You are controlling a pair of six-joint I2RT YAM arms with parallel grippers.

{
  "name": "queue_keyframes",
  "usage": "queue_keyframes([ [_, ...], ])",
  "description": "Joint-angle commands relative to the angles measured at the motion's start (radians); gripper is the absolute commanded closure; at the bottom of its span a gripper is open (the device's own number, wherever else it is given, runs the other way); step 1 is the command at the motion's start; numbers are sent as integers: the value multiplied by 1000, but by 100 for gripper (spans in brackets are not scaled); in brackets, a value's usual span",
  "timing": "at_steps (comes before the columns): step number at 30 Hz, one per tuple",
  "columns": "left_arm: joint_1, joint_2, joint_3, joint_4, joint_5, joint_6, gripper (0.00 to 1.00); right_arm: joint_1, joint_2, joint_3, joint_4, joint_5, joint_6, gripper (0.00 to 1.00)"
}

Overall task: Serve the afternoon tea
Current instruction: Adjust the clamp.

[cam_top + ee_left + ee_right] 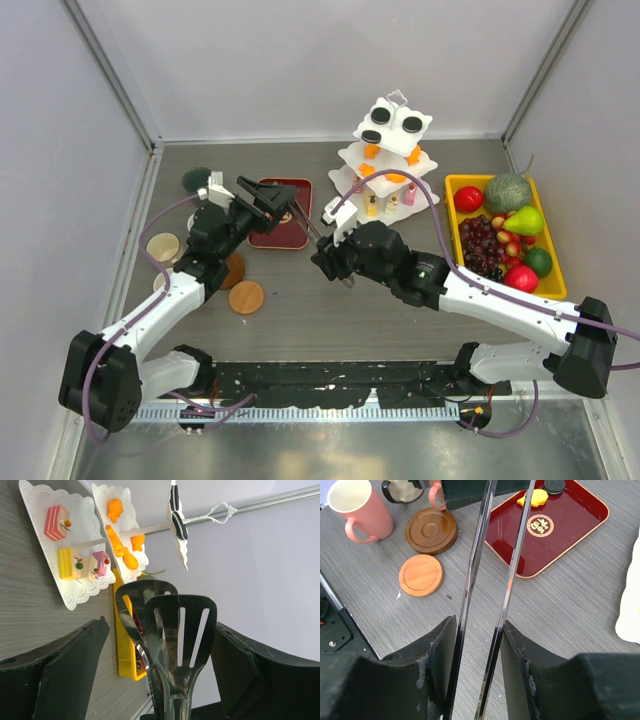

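The white three-tier stand [385, 150] stands at the back centre with black round, orange and pink-yellow sweets; it also shows in the left wrist view [75, 550]. My right gripper [328, 258] [479, 625] is shut on the two arms of the metal tongs [303, 225] [472, 580]. The tongs' slotted heads [182, 625] lie between the wide-open fingers of my left gripper [275, 200] [160, 625], untouched, above the dark red tray [290, 235]. That tray [570, 535] holds an orange sweet [532, 497] and a black round sweet [554, 485].
A pink mug [357, 510], a dark mug [400, 490] and two brown coasters [431, 530] [420, 575] sit left of the red tray. A pink mug [163, 247] stands at the far left. The yellow fruit tray [555, 250] is at the right.
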Motion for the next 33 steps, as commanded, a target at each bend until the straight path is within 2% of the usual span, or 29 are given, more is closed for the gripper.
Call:
queue_keyframes([
  [1, 0, 5, 52, 95, 11, -18, 13, 2, -18, 24, 24, -28, -6, 59],
  [4, 0, 3, 51, 100, 12, -24, 24, 4, -18, 29, 22, -31, -5, 59],
  [10, 0, -3, 26, 132, 11, -42, 60, 2, 2, 66, -14, -60, 12, 57],
  [14, 0, -17, 11, 146, 6, -46, 90, 4, 25, 111, -76, -63, 30, 56],
  [16, 0, -23, 3, 147, 5, -46, 100, 4, 33, 130, -94, -60, 35, 56],
  [24, 0, -46, -9, 129, -3, -16, 100, 8, 54, 207, -157, -60, 44, 49],
  [33, 0, -86, -9, 80, -14, 34, 100, 10, 119, 303, -255, -25, 47, 50],
])
